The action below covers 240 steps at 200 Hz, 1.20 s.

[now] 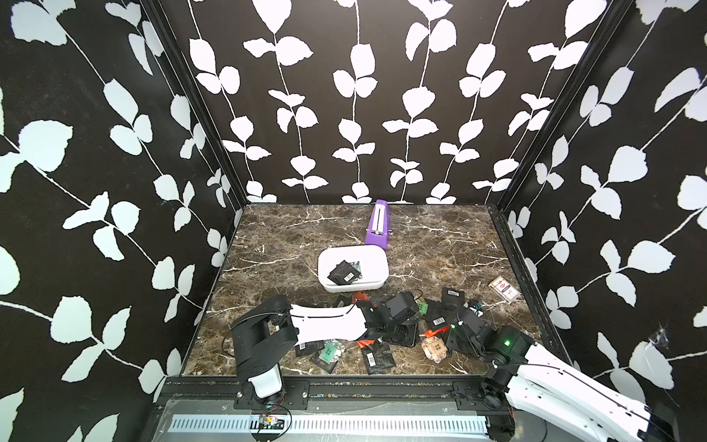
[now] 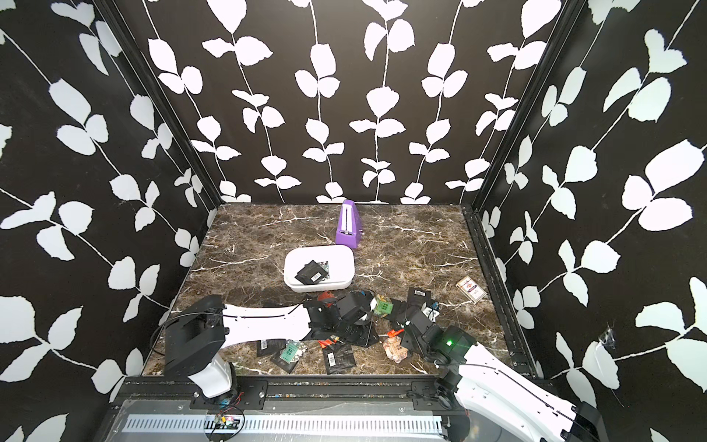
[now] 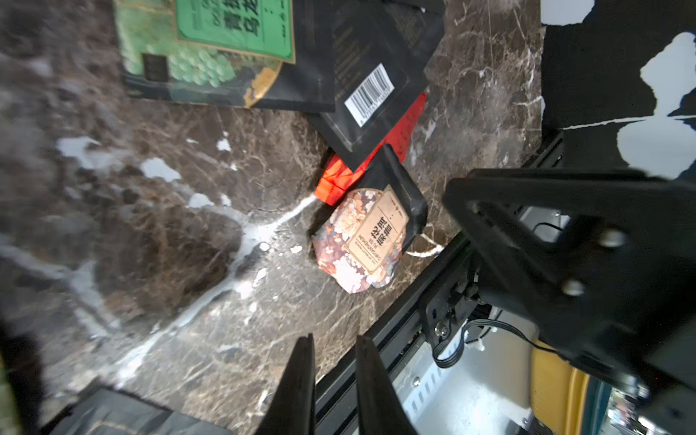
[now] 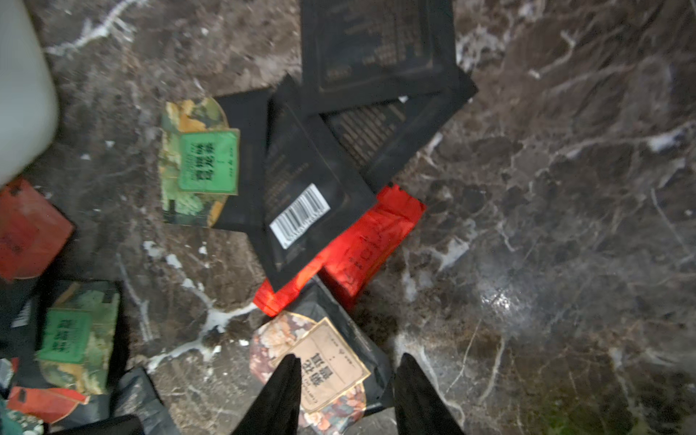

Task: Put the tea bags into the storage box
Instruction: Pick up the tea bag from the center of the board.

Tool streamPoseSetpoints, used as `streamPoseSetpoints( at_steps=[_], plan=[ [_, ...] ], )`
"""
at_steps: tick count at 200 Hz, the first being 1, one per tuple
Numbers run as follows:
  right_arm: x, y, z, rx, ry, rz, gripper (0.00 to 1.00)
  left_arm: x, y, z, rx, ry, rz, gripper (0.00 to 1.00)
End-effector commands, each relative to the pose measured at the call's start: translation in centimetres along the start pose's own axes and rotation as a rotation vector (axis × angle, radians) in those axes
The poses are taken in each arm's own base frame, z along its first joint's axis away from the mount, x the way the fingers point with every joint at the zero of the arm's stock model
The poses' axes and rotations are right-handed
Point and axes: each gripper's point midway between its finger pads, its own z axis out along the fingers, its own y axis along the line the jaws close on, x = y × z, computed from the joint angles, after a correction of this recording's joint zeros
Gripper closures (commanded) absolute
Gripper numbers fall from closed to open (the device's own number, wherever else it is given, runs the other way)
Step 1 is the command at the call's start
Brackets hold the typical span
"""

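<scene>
- Box (image 1: 369,260) (image 2: 336,260) sits mid-frame in both top views, with a black bag (image 1: 345,272) lying inside.
- The rest of the tea bags (image 1: 378,359) are scattered just below it, lower middle of the frame.
- My left gripper (image 3: 335,337): fingers nearly together, thin gap, nothing in it.
- My right gripper (image 4: 349,357): fingers apart, straddling the floral bag (image 4: 331,371). Can't tell if it's touching.

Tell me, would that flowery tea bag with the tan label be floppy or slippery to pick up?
Likely light and slightly floppy: the flowery tea bag looks like a thin, puffy foil pouch. Its glossy skin may slide on the polished marble table if pushed.
</scene>
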Motion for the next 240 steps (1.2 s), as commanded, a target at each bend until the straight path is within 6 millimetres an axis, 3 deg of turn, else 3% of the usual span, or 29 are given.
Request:
streamPoseSetpoints(
  at_steps=[1,108,205,240],
  plan=[
    [1.0,-0.9,0.9,0.019,0.023,0.016,0.57,-0.5,-1.6,0.1,0.05,0.006,0.002,0.82],
    [2.6,-1.0,3.6,0.0,0.066,0.057,0.62,-0.5,0.0,0.1,0.023,0.007,-0.051,0.82],
    [2.8,0.0,3.9,-0.028,0.086,0.055,1.0,-0.8,1.7,-0.7,-0.008,-0.036,-0.082,0.83],
    [1.9,1.5,3.0,-0.066,0.073,0.04,1.0,-1.7,3.1,-2.2,-0.033,-0.092,-0.103,0.84]
  ],
)
